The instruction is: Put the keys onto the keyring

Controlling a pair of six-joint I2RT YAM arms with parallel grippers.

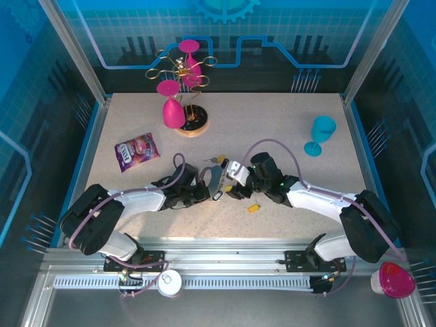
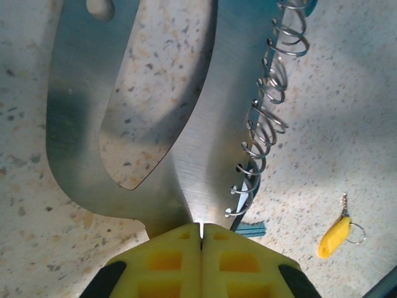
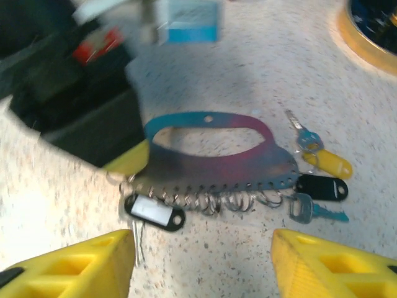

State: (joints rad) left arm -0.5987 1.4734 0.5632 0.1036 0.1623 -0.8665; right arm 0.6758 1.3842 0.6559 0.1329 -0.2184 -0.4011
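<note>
Keyring (image 3: 217,169) is the flat metal plate with a handle cut-out and a row of little wire rings (image 3: 214,202) along one edge. It lies on the desk (image 1: 306,116) between the two arms. Left fingers (image 2: 167,261) are pressed together on its near end, pinching the plate edge, a firm hold by the look of it. Right fingers (image 3: 80,267) stand roughly half open over the row of rings, with nothing between them.

A black tag with a white label (image 3: 152,211) looks hooked onto a ring near the held end. At the far end sit a yellow-headed key (image 3: 327,162), a plain black tag (image 3: 322,186) and a small blue key (image 3: 310,211), right against the plate. Whether they're threaded on, I can't tell. One more yellow key (image 1: 253,208) lies loose on the desk, apart from the plate.

So we're mid-job: plate steadied, right arm empty. Next, I'd say, the right fingers need to come in to the plate by its ring edge and close there, and then the left opens. Fiddly work, those rings are tiny.
</note>
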